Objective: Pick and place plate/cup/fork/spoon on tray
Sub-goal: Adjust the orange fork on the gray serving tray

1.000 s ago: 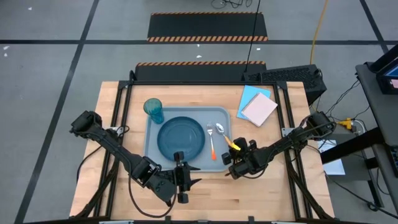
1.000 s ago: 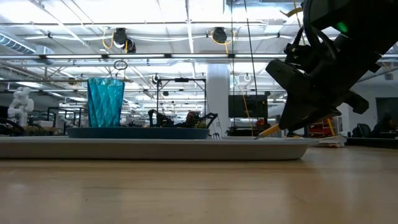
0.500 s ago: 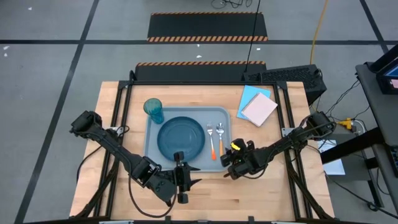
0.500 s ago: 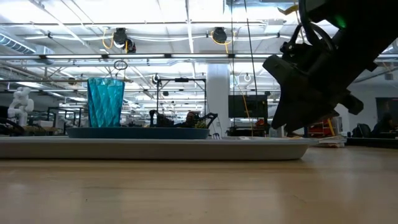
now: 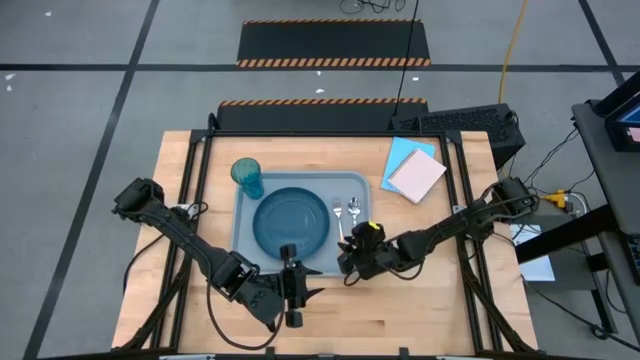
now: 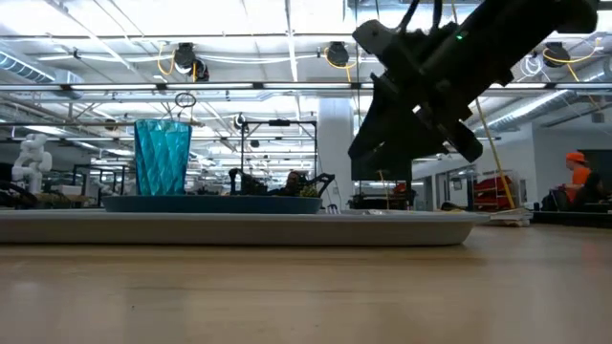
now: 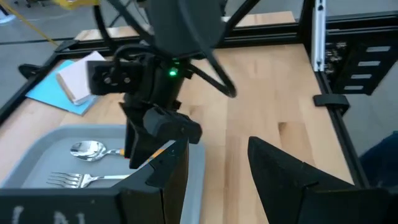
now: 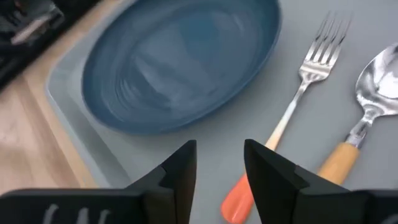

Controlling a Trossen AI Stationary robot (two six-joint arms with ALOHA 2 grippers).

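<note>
The grey-blue tray (image 5: 245,240) holds the dark blue plate (image 5: 291,221) and the teal cup (image 5: 247,177), which stands upright at its far left corner. The fork (image 8: 311,68) and the spoon (image 8: 373,93) lie side by side on the tray's right part, handles toward the near edge. My right gripper (image 8: 217,177) hovers open over the tray's near right part, just short of the fork's handle end (image 8: 239,199), touching nothing. My left gripper (image 7: 217,180) waits open above the table, near the tray's near edge (image 5: 293,290).
A light blue paper sheet with a pale notepad (image 5: 415,172) lies at the table's far right. Bare wood stretches along the near edge and right of the tray. A person in an orange hard hat (image 6: 575,180) stands far off in the room.
My right gripper has let go of the spoon's handle, and the spoon now lies flat on the tray beside the fork. The gripper has then risen a little and gone toward the table's left, over the tray's near right part, tipping as it went.
</note>
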